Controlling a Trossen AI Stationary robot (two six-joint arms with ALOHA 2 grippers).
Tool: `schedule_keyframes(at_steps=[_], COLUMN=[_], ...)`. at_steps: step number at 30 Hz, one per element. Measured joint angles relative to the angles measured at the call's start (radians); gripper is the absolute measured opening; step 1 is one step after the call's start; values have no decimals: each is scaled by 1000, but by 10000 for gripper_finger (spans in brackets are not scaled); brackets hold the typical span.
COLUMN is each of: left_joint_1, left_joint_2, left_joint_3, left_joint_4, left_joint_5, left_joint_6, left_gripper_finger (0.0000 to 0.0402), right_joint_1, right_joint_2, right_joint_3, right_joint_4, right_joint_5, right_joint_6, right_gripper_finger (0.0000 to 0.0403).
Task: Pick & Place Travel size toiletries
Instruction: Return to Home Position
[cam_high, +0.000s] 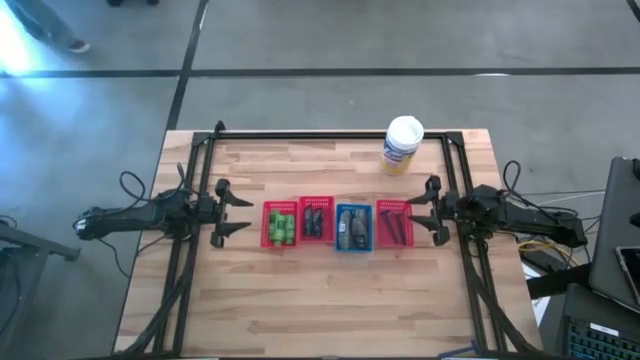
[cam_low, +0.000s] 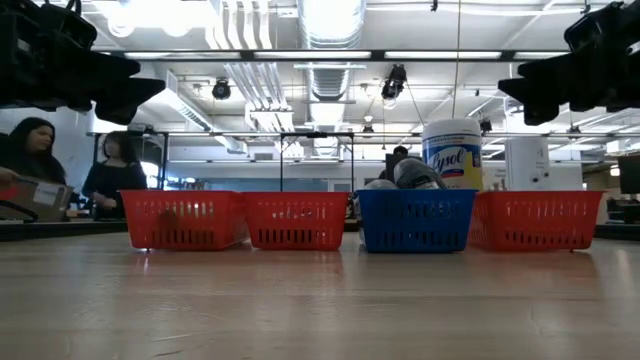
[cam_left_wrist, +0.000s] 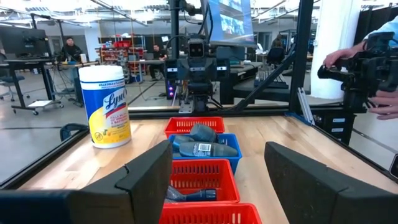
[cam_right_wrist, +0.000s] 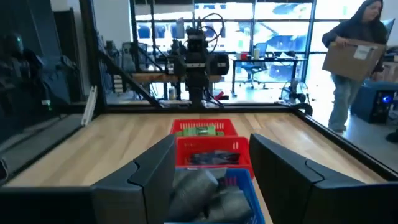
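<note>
Four small mesh baskets stand in a row across the table's middle. The left red basket (cam_high: 281, 225) holds bright green pieces. The second red basket (cam_high: 316, 221) holds dark packets. Grey oval tubes (cam_left_wrist: 204, 148) lie in the blue basket (cam_high: 353, 228). The right red basket (cam_high: 393, 223) holds thin dark sticks. My left gripper (cam_high: 240, 211) hovers open just left of the row, above table height, pointing level along it. My right gripper (cam_high: 418, 211) hovers open just right of the row, facing back along it. Nothing is between either pair of fingers (cam_left_wrist: 149, 177) (cam_right_wrist: 155, 168).
A large white canister (cam_high: 402, 146) with a yellow-blue label stands at the far right of the table. A black frame (cam_high: 330, 134) runs along the far edge and both sides. Bare wood lies in front of the baskets. People stand in the room beyond.
</note>
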Motion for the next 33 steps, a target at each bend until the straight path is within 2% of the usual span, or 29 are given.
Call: schedule_keyframes(at_steps=[7,12,33], left_joint_1=[0,0,0], left_joint_2=[2,2,4], left_joint_3=[0,0,0], left_joint_4=[-1,-2,-3], left_joint_5=[0,0,0], left_joint_6=[0,0,0], left_gripper_finger=[262,262,262], right_joint_1=[29,78,70], right_joint_2=[-1,-1,15], right_joint_3=[0,0,0], right_joint_4=[-23,-24,-23], right_joint_5=[-1,-3,0], right_joint_6=[-73,-37,50], right_gripper_finger=[193,179,115])
